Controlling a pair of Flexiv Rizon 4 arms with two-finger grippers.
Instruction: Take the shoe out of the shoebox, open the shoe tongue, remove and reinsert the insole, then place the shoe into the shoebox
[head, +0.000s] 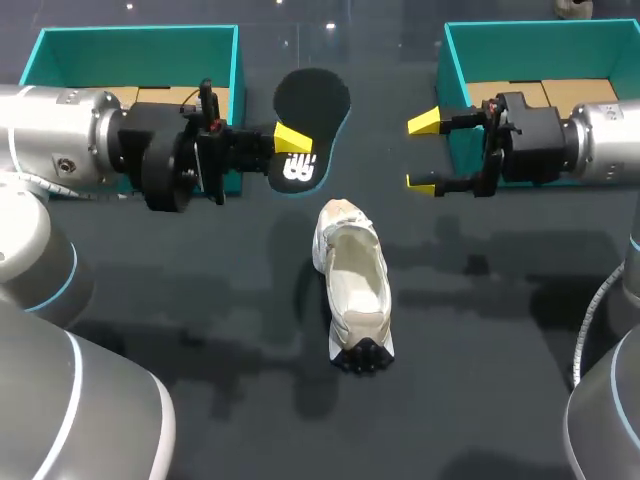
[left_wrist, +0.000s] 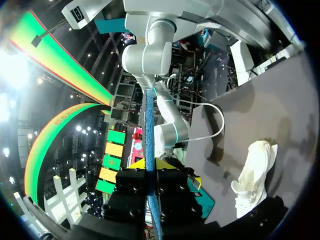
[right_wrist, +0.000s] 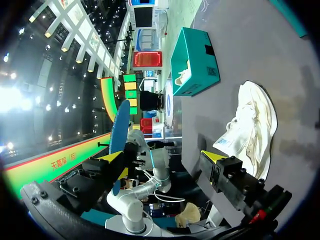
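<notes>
At our left, the left shoebox (head: 130, 60) stands open at the far side of the desk (head: 200, 300), and our left arm crosses in front of it. The left gripper (head: 290, 150) has its fingers clamped on the black insole (head: 312, 105), gripping it near one end above the desk. In the left wrist view the insole (left_wrist: 149, 130) shows as a thin blue strip between the fingers. In the middle, the white shoe (head: 352, 275) lies on the desk outside both boxes, opening upward, its black end toward the near edge, apart from both grippers. To the right, the right gripper (head: 425, 152) hovers with its fingers spread wide open, just in front of the right shoebox (head: 540, 60)
</notes>
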